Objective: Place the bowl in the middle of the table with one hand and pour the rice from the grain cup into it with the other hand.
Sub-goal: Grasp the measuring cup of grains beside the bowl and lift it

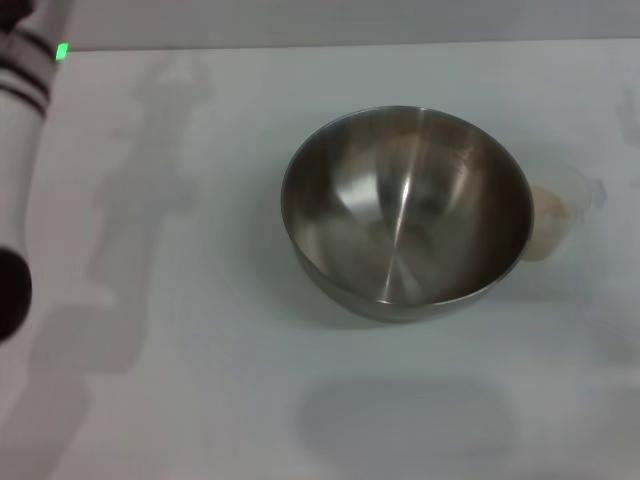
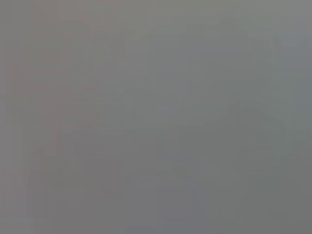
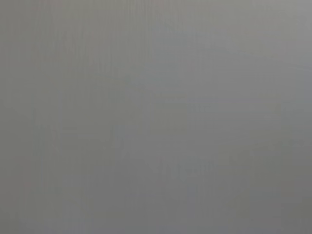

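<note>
The large stainless-steel bowl (image 1: pixel 405 210) stands upright on the white table (image 1: pixel 200 380), a little right of the middle; its inside looks empty. The small clear grain cup (image 1: pixel 560 210) stands just right of the bowl, partly hidden behind its rim, with pale rice (image 1: pixel 550 208) inside. Part of my left arm (image 1: pixel 25 150) shows at the left edge, far from the bowl; its gripper is out of view. My right arm and gripper are not in view. Both wrist views show only plain grey.
Shadows of the arms fall on the table at the left and in front of the bowl. The table's far edge runs along the top of the head view.
</note>
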Available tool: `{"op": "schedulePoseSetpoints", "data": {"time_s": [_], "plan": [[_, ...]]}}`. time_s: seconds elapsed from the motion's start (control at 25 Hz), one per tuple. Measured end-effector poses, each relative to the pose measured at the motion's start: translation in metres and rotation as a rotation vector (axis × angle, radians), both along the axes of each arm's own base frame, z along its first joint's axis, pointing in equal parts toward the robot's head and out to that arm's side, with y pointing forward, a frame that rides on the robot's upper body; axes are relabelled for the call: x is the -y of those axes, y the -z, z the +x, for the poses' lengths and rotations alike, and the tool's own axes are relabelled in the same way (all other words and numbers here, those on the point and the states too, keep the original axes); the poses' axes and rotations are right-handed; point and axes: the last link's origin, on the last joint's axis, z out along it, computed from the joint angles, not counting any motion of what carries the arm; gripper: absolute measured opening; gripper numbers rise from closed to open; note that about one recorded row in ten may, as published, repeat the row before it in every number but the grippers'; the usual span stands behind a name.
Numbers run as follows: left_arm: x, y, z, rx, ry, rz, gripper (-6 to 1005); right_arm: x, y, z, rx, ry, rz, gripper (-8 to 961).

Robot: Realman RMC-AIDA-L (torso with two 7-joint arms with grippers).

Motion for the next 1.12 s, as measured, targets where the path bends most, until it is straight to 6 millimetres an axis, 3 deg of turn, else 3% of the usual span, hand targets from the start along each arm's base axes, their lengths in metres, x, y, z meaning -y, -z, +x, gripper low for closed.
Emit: {"op": "schedulePoseSetpoints", "data": {"time_s": [0.08,0.2,0.24,0.4,0.52,0.6,0.84,1.12], "plan": [[0.009,-0.011,-0.007,0.065,0.082,0.110,333,0.000,0.000,0.000,0.000,0.000,0.000,702],[0.017,-0.015,-0.033,0.214,0.190,0.084,334,0.000,0.000,0.001,-0.002,0.003,0.001,702],[0.017,-0.015,-0.033,0.214,0.190,0.084,337,0.000,0.000,0.001,-0.002,0.003,0.001,702],[0.018,-0.025,-0.072,0.340,0.212,0.001,365,0.000,-0.001,0.003,-0.004,0.013,0.001,702],[0.018,-0.030,-0.082,0.350,0.188,0.000,399,0.000,0.000,0.004,-0.005,0.021,-0.002,702],[0.021,-0.033,-0.096,0.359,0.136,0.010,472,0.001,0.000,0.005,-0.006,0.024,-0.004,702],[0.028,-0.036,-0.107,0.376,0.112,0.020,658,0.007,0.005,0.008,-0.007,0.034,-0.011,702],[0.031,-0.032,-0.112,0.380,0.090,0.016,797,0.046,0.026,0.021,-0.026,0.048,-0.056,702]]}}
